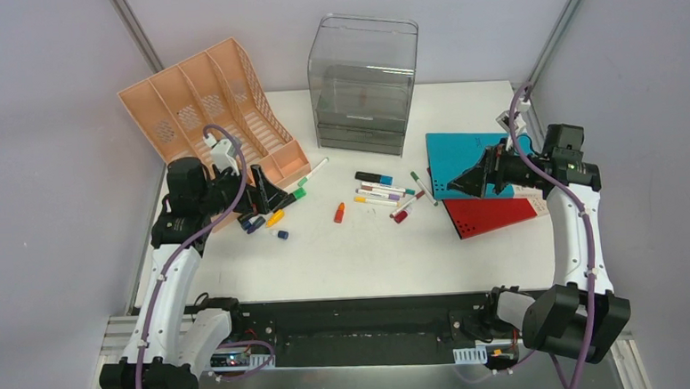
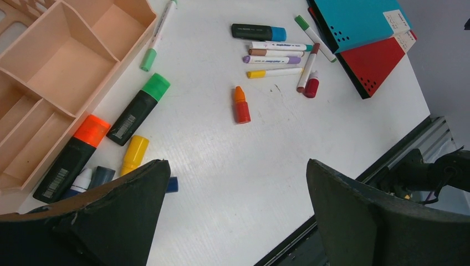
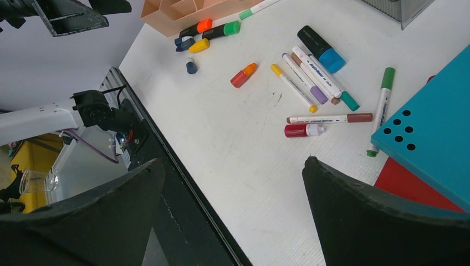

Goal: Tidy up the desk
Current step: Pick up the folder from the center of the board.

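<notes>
The white desk (image 1: 354, 256) carries scattered pens. A group of markers (image 1: 386, 191) lies at its middle, beside a small orange bottle (image 1: 340, 213). Green and orange highlighters (image 2: 138, 110) and a small yellow bottle (image 2: 134, 154) lie by the peach file rack (image 1: 217, 112). My left gripper (image 1: 275, 198) hovers open over those highlighters, nothing between its fingers (image 2: 235, 163). My right gripper (image 1: 461, 181) hangs open and empty (image 3: 233, 160) at the left edge of a teal folder (image 1: 464, 161), which overlaps a red folder (image 1: 494, 215).
A clear grey drawer box (image 1: 362, 82) stands at the back centre, right of the rack. A black rail (image 1: 357, 323) runs along the desk's front edge. A small red bottle (image 3: 302, 130) lies among the markers near the teal folder (image 3: 432, 127).
</notes>
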`<state>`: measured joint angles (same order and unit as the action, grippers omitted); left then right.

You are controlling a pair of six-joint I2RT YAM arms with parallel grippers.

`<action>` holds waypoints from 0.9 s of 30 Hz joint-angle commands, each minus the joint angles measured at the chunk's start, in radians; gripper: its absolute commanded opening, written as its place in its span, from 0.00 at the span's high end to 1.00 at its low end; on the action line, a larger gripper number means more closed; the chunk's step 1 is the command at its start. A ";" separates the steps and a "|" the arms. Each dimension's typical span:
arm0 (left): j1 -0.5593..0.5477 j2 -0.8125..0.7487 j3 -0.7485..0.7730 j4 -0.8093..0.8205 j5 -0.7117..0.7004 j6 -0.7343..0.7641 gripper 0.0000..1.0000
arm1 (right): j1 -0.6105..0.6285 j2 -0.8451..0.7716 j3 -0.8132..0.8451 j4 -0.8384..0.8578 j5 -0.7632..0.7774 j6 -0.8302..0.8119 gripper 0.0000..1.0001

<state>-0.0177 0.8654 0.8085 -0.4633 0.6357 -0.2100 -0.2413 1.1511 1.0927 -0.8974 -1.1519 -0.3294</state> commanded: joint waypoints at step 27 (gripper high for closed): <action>0.010 0.169 -0.070 0.388 0.367 -0.381 0.01 | 0.030 0.020 0.008 -0.078 0.004 -0.160 0.00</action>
<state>-0.0177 0.9939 0.7727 -0.2699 0.9001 -0.4286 -0.2295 1.1572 1.0843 -0.9787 -1.1641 -0.4553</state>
